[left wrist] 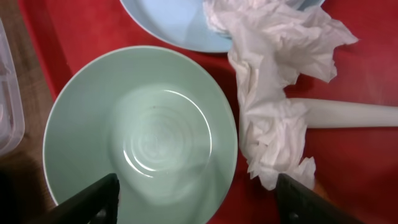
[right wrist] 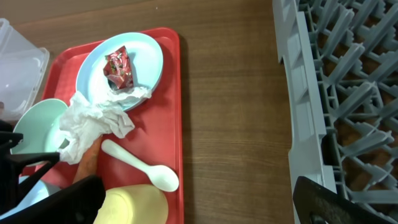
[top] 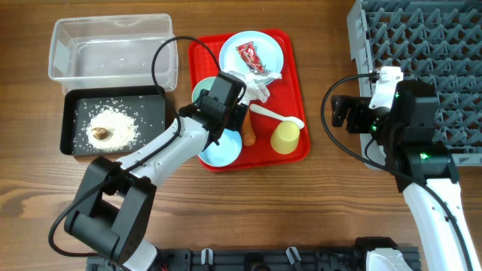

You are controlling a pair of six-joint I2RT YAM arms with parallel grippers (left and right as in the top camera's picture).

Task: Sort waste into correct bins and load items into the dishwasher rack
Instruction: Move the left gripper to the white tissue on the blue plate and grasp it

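Observation:
My left gripper [left wrist: 196,205] hangs open just above the pale green bowl [left wrist: 143,130] on the red tray, one finger over the bowl and the other beside the crumpled white tissue [left wrist: 273,93]; it holds nothing. The tissue lies across the white spoon [top: 279,114] and the rim of the pale blue plate [top: 252,53], which carries the red wrapper [top: 248,56]. A carrot piece [top: 248,132], yellow cup [top: 286,137] and light blue bowl [top: 220,150] also sit on the tray. My right gripper [right wrist: 196,205] is open and empty over bare table beside the dishwasher rack [top: 422,60].
The clear tub [top: 113,45] stands at the back left. In front of it the black tray [top: 151,102] holds rice grains [top: 117,126] and a brown lump [top: 102,134]. The red tray [top: 297,90] lies mid-table, with bare wood between it and the rack.

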